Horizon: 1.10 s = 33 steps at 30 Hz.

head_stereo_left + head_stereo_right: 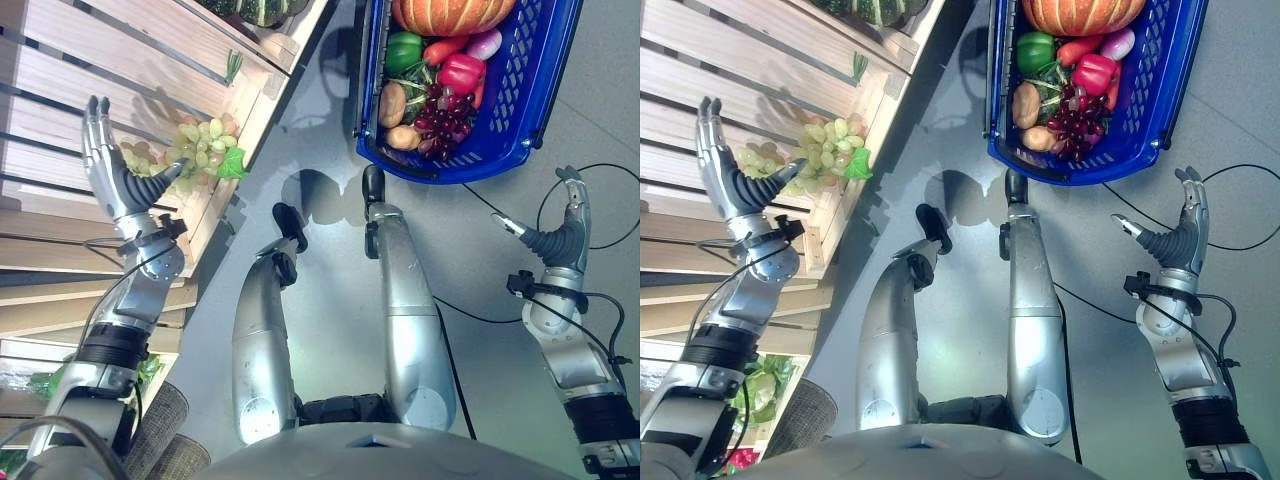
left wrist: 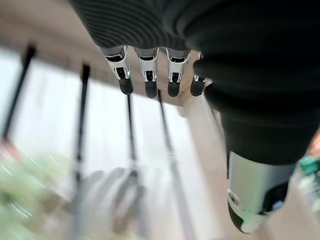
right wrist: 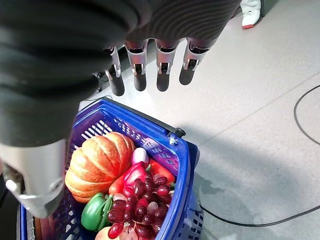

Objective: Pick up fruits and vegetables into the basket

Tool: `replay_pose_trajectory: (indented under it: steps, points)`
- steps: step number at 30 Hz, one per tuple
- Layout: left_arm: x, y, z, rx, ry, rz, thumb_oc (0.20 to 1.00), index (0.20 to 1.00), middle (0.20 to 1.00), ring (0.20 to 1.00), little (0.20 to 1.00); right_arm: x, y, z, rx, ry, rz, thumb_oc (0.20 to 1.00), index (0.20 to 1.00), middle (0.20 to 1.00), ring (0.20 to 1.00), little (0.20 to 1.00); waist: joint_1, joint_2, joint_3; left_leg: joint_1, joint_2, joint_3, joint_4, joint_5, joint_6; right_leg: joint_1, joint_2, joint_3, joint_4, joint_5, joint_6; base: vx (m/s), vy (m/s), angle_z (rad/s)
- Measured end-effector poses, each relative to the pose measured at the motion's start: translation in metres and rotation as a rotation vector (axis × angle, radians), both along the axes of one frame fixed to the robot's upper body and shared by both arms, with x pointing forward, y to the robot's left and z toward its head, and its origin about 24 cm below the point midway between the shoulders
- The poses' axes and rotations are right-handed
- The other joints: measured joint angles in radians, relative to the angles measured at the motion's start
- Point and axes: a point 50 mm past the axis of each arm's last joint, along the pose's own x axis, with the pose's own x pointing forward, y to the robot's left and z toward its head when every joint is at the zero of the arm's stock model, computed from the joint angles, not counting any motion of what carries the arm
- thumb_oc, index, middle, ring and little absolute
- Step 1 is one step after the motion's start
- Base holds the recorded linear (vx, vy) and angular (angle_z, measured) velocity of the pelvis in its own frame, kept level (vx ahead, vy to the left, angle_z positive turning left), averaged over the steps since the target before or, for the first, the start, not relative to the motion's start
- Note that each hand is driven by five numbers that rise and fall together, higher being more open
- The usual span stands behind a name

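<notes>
Green grapes [image 1: 200,148] lie on the slatted wooden shelf [image 1: 110,80], just beside the left hand [image 1: 112,175]. The blue basket [image 1: 530,110] stands on the grey floor [image 1: 480,260], beyond the right hand [image 1: 565,235].

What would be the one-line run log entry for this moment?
left hand: open, by green grapes on wooden shelf | right hand: open, empty | basket: already holds produce

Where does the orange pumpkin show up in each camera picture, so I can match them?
Left eye view: pumpkin at the top edge, at the far end of the blue basket.
Right eye view: pumpkin at the top edge, same spot.
Left wrist view: I can't find it.
Right wrist view: pumpkin lower left, in the basket.
Shared landmark: the dark red grapes.
</notes>
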Motion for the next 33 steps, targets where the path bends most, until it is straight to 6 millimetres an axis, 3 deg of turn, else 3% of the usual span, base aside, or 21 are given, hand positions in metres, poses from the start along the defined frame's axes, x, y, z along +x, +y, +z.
replay_pose_trajectory:
  steps: [4,9,20,28,33]
  points:
    - [0.008,0.005,-0.003,0.11,0.068,0.121,1.0,1.0,1.0,1.0,1.0,0.0,-0.001,-0.001,0.016,0.004,-0.002,1.0,1.0,1.0,1.0,1.0,-0.005,0.0,0.0,-0.005,0.0,0.0,0.001,-0.001,0.002,-0.002,0.0,-0.001,-0.003,0.0,0.0,0.0,0.0,0.0]
    - [0.014,0.007,0.009,0.263,0.07,0.193,1.0,1.0,1.0,1.0,1.0,0.002,-0.002,0.002,-0.009,0.004,0.006,1.0,1.0,1.0,1.0,1.0,-0.018,0.0,0.0,-0.008,0.0,0.001,0.0,-0.003,0.002,-0.005,0.002,0.0,-0.009,0.004,-0.005,0.0,0.0,0.0]
    - [0.022,0.004,0.002,0.35,0.128,0.201,1.0,1.0,1.0,1.0,1.0,0.008,0.001,0.006,-0.011,-0.014,0.017,1.0,1.0,1.0,1.0,1.0,-0.04,0.0,0.0,-0.007,0.001,0.018,0.001,-0.008,0.008,-0.005,0.003,0.007,-0.015,0.007,-0.01,0.0,0.002,-0.01]
    - [0.031,0.002,0.006,0.341,0.172,0.174,1.0,1.0,1.0,1.0,1.0,0.01,0.004,0.003,-0.012,0.001,0.027,1.0,1.0,1.0,1.0,1.0,-0.045,0.0,0.0,-0.009,0.002,0.023,-0.002,-0.009,0.008,-0.015,0.004,0.011,-0.016,0.006,-0.009,0.0,0.0,0.0]
    - [0.033,-0.002,-0.003,0.323,0.235,0.135,1.0,1.0,1.0,1.0,1.0,0.011,0.004,0.002,-0.013,0.003,0.028,1.0,1.0,1.0,1.0,1.0,-0.049,0.0,0.0,-0.01,0.003,0.024,-0.003,-0.009,0.007,-0.018,0.006,0.012,-0.017,0.006,-0.009,0.0,0.0,0.0]
